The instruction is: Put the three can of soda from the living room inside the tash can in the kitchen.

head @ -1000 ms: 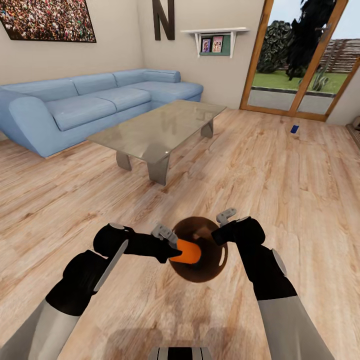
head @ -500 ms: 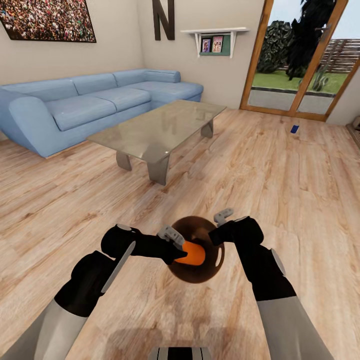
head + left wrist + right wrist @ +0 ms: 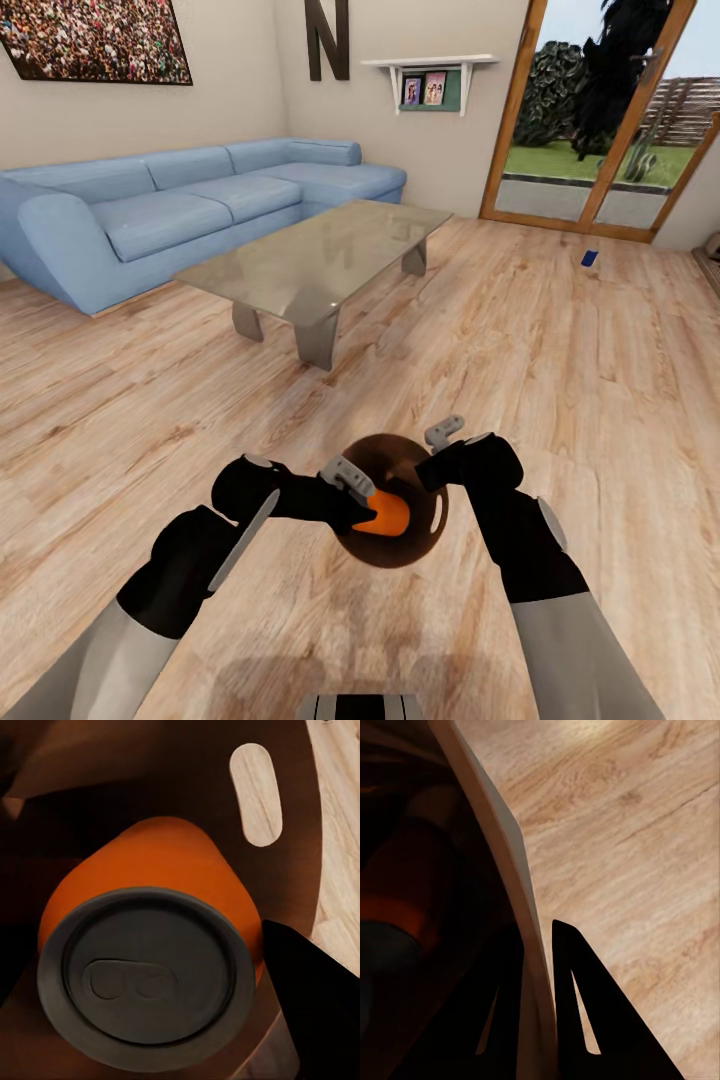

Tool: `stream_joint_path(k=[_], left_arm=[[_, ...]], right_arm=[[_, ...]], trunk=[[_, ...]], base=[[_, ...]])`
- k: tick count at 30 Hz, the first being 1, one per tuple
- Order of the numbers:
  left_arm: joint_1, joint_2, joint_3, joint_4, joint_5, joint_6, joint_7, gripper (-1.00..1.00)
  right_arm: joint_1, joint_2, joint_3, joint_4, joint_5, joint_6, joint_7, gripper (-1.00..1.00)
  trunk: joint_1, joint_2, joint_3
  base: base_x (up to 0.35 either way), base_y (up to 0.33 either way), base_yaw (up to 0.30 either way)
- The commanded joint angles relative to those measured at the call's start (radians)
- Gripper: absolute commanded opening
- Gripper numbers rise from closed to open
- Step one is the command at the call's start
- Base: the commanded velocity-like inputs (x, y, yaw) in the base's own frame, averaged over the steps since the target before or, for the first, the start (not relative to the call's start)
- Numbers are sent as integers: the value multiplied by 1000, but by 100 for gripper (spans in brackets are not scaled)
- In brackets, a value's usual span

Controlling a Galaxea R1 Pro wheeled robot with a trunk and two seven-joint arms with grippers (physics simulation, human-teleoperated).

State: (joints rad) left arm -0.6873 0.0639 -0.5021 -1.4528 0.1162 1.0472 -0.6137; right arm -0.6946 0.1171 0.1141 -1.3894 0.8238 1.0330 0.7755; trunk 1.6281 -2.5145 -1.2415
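The left gripper (image 3: 368, 497) is sitting clamped on the small orange cylindrical soda can (image 3: 386, 513), jaws squeezing its sides, and it's holding the can inside the mouth of the round tapered bin with the brown inside (image 3: 425, 535). In the left wrist view the orange soda can (image 3: 150, 945) is pointing its dark grey lid with the pull tab straight at the camera, with the bin's brown wall (image 3: 289, 802) wrapping behind it and a slot-shaped hole in that wall showing wood floor through it. The right gripper (image 3: 438, 462) is pinching the bin's rim at the side nearest the right arm; in the right wrist view its two dark fingers (image 3: 585, 1012) are sitting one inside and one outside the thin pale grey-beige wall (image 3: 506, 847), closed right against it. The bin is hanging between both black arms above the wood-plank floor (image 3: 560, 350), near the bottom middle of the head view. Farther out, the low grey-brown table with the glassy top (image 3: 320, 255) is standing on the floor ahead, the light blue corner sofa (image 3: 180, 210) is running along the beige wall behind it, and a small dark blue can (image 3: 589, 258) is lying on the floor near the wood-framed glass doors (image 3: 600, 120), well apart from everything else.
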Motion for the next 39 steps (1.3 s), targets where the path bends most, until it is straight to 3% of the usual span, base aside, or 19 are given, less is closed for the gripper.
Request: stream_joint_path(k=[1,10,11,17,31,35,39], left_arm=[[0,0,-2,2,-35,0,15,-100],[0,-1,-6,5,-35,0,54,-100],[0,-1,-6,5,-35,0,55,100],[0,-1,-35,5,-35,0,65,100],[0,1,-37,0,-32,0,67,100],[1,9,-34,-18,-22,0,54,100],[2,12,-30,-67,-18,0,-13,100]], right_arm=[[0,0,1,-23,-42,14,7,-100],[0,1,1,-23,-38,14,7,-100],[0,2,1,-23,-37,14,7,-100],[0,4,1,-23,-37,14,7,-100],[0,4,1,-23,-37,14,7,-100],[0,3,1,-23,-37,14,7,-100],[0,2,1,-23,-37,14,7,-100]], trunk=[[0,0,0],[0,0,0],[0,0,0],[0,0,0],[0,0,0],[0,0,0],[0,0,0]], base=[[0,0,0],[0,0,0],[0,0,0],[0,0,0],[0,0,0],[0,0,0],[0,0,0]])
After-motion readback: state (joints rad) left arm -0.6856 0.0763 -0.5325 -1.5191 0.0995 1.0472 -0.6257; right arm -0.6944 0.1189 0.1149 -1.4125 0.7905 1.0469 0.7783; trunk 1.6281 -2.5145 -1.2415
